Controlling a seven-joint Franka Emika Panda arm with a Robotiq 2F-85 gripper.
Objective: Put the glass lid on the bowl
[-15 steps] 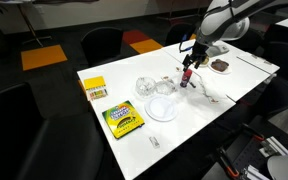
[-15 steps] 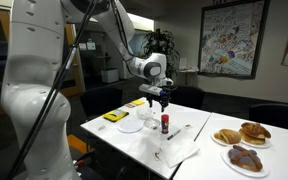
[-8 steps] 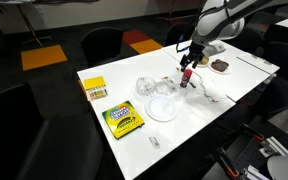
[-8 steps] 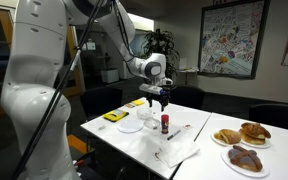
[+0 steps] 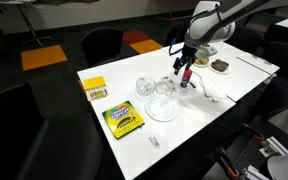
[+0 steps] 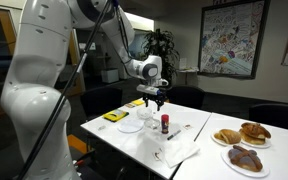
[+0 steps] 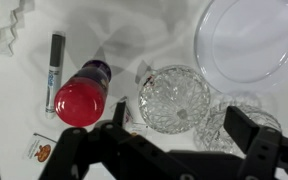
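The glass lid (image 7: 174, 98), a round faceted clear piece with a small centre knob, lies on the white table just right of a red-capped bottle (image 7: 81, 98). It also shows in an exterior view (image 5: 164, 87). The small clear glass bowl (image 7: 236, 112) stands beside it, partly hidden by my right finger, and shows in an exterior view (image 5: 143, 86). My gripper (image 7: 182, 125) is open and empty. It hovers above the lid, with its right finger over the bowl. It shows in both exterior views (image 5: 180, 66) (image 6: 154, 100).
A wide flat whitish dish (image 7: 247, 38) (image 5: 162, 108) lies by the glass pieces. A marker (image 7: 55, 58) lies beyond the bottle (image 5: 184, 80). A crayon box (image 5: 123, 119) and a yellow box (image 5: 94, 88) sit near one table end. Pastry plates (image 6: 242, 135) stand at the other.
My gripper has moved sideways from above the red-capped bottle toward the glass lid and dropped slightly. The objects have not moved.
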